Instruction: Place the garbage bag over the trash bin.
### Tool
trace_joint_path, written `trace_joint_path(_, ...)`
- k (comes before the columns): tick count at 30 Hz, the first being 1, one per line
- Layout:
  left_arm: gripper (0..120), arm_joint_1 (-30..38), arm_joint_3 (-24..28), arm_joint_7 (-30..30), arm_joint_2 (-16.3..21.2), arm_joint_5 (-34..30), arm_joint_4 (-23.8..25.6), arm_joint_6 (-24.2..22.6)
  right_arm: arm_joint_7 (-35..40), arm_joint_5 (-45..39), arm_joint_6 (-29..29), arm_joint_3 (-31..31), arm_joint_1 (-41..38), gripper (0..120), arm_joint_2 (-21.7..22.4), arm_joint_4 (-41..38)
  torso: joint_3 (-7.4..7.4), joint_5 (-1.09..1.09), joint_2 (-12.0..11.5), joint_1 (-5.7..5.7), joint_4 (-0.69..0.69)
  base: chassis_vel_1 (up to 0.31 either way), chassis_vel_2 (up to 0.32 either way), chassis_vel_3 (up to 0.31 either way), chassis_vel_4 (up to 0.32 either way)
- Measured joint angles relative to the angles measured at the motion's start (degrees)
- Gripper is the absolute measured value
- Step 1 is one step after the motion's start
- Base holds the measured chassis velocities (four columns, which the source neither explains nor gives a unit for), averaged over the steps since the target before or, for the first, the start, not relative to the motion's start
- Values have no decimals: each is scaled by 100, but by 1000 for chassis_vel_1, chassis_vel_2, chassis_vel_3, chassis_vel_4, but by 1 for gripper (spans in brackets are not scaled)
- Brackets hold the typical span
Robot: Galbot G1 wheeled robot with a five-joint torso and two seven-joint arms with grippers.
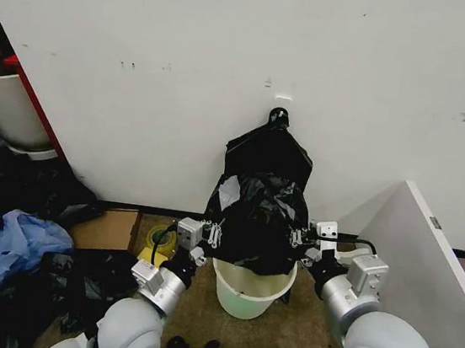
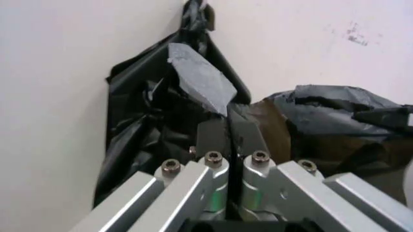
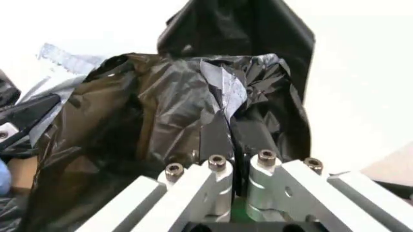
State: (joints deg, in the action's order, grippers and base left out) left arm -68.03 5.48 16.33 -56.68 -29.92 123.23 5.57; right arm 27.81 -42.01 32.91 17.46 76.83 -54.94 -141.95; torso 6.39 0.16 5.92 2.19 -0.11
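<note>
Grippers, left (image 1: 213, 234) and right (image 1: 299, 237), clamp the black garbage bag (image 1: 256, 219) above the cream-white trash bin (image 1: 250, 292); rim (image 1: 232, 278) still uncovered.

Both arms reach forward, elbows bent, wrists level with each other. The left claw (image 1: 213, 234) has its fingers (image 2: 215, 137) pressed together; opposite it, the right claw (image 1: 299, 237) is likewise clamped closed.

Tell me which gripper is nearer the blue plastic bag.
Left. The left gripper pinches the crinkled black garbage bag on the blue plastic bag's side; the right gripper pinches its far side.
</note>
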Motion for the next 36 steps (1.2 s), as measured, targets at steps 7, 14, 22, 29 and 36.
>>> trace_joint_path(7,0,803,476,32,-331,32,-601,71,-196,179,-465,249,116,0,-116,282,1,1,0,1,-1,0,0,0,0)
trace_joint_path(14,0,949,805,130,-661,-27,-1033,126,-270,352,-547,301,335,0,-321,490,1,0,0,1,-1,0,0,0,0)
trace_joint_path(22,0,401,601,186,-857,-52,-1407,222,-179,667,-559,71,790,0,-592,829,0,0,0,1,0,0,0,0,0)
trace_joint_path(29,0,68,453,299,-735,-239,-1239,-16,120,781,-242,-256,925,0,-667,850,0,-1,0,1,0,0,0,0,0)
trace_joint_path(36,0,-151,313,456,-263,-948,-861,-656,371,572,80,-559,947,0,-863,818,0,0,0,1,0,0,0,0,0)
